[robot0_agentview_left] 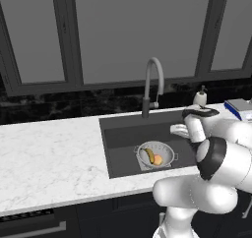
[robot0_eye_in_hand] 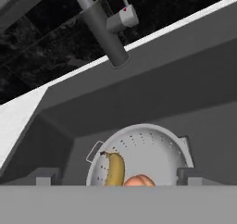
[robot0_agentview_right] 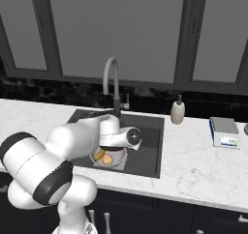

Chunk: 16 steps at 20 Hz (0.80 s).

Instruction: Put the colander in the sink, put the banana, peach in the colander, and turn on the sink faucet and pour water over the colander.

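Hanging spread and empty over the sink (robot0_agentview_left: pixel 118 129), the gripper (robot0_agentview_left: pixel 180 130) has the faucet (robot0_agentview_left: pixel 152 84) up-left of it, while banana (robot0_agentview_left: pixel 149 156) and peach (robot0_agentview_left: pixel 158 159) lie in the colander (robot0_agentview_left: pixel 165 151), lower centre of the frame.

Yellow banana (robot0_agentview_left: pixel 149 156), orange peach (robot0_agentview_left: pixel 158 159), light grey colander (robot0_agentview_left: pixel 164 150) full of tiny holes, dark grey sink (robot0_agentview_left: pixel 123 136), white marbled table (robot0_agentview_left: pixel 49 153).
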Motion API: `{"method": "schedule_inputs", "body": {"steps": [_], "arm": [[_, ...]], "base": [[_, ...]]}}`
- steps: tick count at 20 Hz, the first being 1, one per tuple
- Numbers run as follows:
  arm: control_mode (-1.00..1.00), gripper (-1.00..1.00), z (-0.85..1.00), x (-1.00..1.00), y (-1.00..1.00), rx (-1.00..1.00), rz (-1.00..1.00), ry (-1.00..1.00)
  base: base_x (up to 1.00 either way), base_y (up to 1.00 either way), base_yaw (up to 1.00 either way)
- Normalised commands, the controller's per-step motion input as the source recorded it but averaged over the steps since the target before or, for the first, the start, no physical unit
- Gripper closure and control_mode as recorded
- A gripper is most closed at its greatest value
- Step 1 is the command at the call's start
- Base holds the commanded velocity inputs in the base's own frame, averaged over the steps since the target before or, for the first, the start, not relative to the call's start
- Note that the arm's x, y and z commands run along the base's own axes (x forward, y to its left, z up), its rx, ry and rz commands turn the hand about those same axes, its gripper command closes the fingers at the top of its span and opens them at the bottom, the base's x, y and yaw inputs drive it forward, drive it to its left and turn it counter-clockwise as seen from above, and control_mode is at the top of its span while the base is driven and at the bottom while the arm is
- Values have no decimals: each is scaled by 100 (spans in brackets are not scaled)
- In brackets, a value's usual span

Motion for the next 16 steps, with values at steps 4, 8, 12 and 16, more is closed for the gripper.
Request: {"method": "schedule_inputs", "body": {"steps": [4, 8, 12, 16], "arm": [[-100, -100, 91, 86, -49, 23, 6, 1], [-100, -100, 26, 70, -21, 23, 6, 5], [-100, -100, -4, 32, 0, 20, 8, 0], [-100, -100, -20, 38, 0, 17, 6, -1]], "base": [[0, 0, 0], [0, 0, 0], [0, 0, 0], [0, 0, 0]]}}
